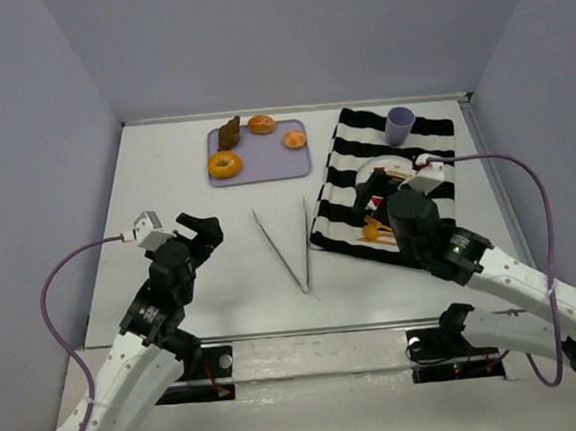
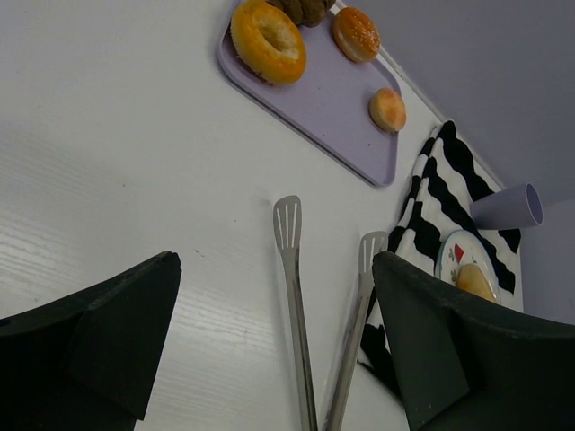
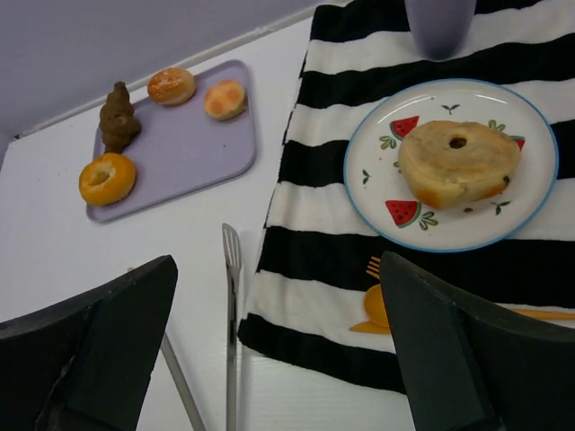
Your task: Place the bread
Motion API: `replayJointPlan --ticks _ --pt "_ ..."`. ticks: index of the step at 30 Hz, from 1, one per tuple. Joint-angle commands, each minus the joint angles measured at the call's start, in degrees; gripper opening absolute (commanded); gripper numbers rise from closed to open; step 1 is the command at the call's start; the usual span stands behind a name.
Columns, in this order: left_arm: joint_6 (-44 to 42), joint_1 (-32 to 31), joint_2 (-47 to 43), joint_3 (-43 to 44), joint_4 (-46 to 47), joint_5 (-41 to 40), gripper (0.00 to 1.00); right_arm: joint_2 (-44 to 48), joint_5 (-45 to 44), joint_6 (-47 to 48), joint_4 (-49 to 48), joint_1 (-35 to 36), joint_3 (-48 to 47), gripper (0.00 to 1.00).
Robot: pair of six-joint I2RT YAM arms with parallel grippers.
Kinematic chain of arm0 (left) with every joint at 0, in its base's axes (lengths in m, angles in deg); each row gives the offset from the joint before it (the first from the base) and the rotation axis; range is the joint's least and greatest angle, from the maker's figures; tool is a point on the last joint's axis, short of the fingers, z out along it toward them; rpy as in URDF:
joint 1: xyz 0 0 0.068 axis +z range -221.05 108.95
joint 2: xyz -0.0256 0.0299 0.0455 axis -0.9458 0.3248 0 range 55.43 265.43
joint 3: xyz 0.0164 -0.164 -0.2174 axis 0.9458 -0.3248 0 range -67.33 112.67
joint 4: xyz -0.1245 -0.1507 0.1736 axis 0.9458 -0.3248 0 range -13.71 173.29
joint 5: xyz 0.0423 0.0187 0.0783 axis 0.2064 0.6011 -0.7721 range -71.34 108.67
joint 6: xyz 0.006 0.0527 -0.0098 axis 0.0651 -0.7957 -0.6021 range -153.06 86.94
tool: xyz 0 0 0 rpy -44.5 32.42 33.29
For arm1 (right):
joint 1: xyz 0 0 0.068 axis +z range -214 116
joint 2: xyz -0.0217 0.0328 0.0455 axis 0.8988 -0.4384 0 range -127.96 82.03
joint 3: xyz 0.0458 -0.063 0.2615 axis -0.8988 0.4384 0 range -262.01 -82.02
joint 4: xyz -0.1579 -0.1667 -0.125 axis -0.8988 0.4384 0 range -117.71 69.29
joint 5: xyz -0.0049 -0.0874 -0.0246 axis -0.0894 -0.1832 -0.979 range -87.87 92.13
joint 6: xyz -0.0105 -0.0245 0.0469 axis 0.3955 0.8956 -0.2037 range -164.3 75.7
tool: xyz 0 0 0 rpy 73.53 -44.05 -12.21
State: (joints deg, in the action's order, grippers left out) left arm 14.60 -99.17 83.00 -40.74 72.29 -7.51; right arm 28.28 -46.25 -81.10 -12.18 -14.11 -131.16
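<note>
The bread [image 3: 458, 163] sits on a watermelon-patterned plate [image 3: 364, 193], which rests on a striped cloth [image 3: 301, 184] on the white worktop [image 1: 167, 195]. The left tool [image 2: 276, 260] and right tool [image 3: 278, 262] hover wide open (nothing in either), with tongs [image 2: 289, 269] lying between the arms.

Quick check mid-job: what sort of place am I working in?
Probably a lab mock-up of a dining table: plain grey walls enclose a striped placemat, a watermelon-print plate holding the bread, and a lavender tray of pastries.
</note>
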Motion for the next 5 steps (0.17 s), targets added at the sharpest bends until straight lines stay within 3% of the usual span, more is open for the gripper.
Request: replayJointPlan --ticks 1,5 --pt "0.15 -0.09 0.81 1.71 1.34 -1.86 0.99 3.74 -2.60 3.31 1.35 0.47 5.10 1.00" --pt "0.07 -0.09 1.17 1.71 1.78 -2.04 0.99 5.77 -3.82 2.44 1.52 0.47 6.95 1.00"
